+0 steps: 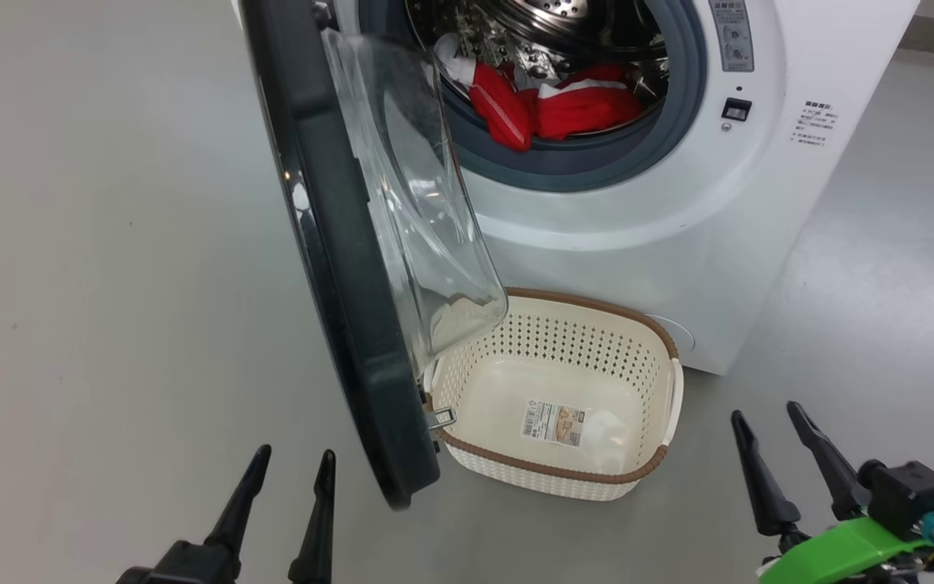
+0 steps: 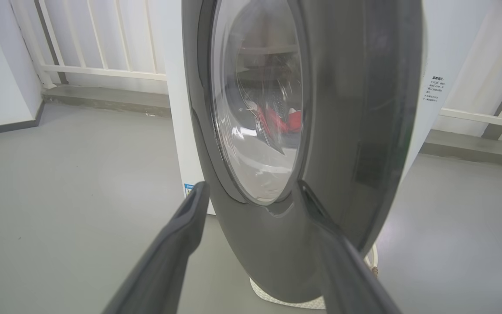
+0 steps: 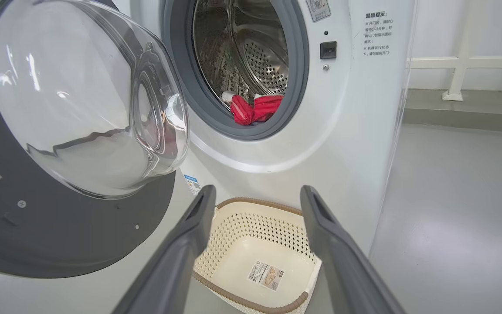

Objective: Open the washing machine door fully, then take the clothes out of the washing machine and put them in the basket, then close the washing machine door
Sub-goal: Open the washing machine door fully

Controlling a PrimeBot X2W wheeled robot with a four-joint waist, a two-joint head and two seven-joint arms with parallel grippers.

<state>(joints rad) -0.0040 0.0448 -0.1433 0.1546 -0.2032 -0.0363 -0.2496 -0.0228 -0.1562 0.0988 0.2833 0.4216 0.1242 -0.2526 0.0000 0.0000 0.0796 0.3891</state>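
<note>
In the head view, a big white washing machine [image 1: 678, 219] with a round hole in its front stands at the top. Its round door [image 1: 329, 268] has a wide shiny black rim and a bulging clear glass middle. It stands swung out toward the camera, left of the middle. Soft red and white clothes [image 1: 564, 105] lie at the bottom of the hole, on the grey rubber ring [image 1: 597, 166], in the upper middle. A small cream plastic basket [image 1: 589, 304] with lots of little holes and a brown rim sits on the smooth grey floor [image 1: 70, 284]. It is just in front of the washing machine, in the lower middle. A paper label [image 1: 554, 422] lies on its bottom. The door's low edge covers the basket's left end. The left gripper [image 1: 296, 451] is at the lower left. Its two dark fingers are spread wide and hold nothing. The right gripper [image 1: 764, 410] is at the lower right, also wide open and holding nothing, with a bright green part [image 1: 840, 547] by its base.

In the left wrist view, the shiny black outside of the door is in the middle, close behind the two spread fingers. I cannot tell if the right-hand finger touches it. The red clothes show through the glass. A white railing [image 2: 103, 69] runs along the upper left.

In the right wrist view, the door's glass bowl is at the upper left. The clothes lie at the low edge of the steel drum [image 3: 255, 56], in the upper middle. The basket shows between the open fingers at the bottom.
</note>
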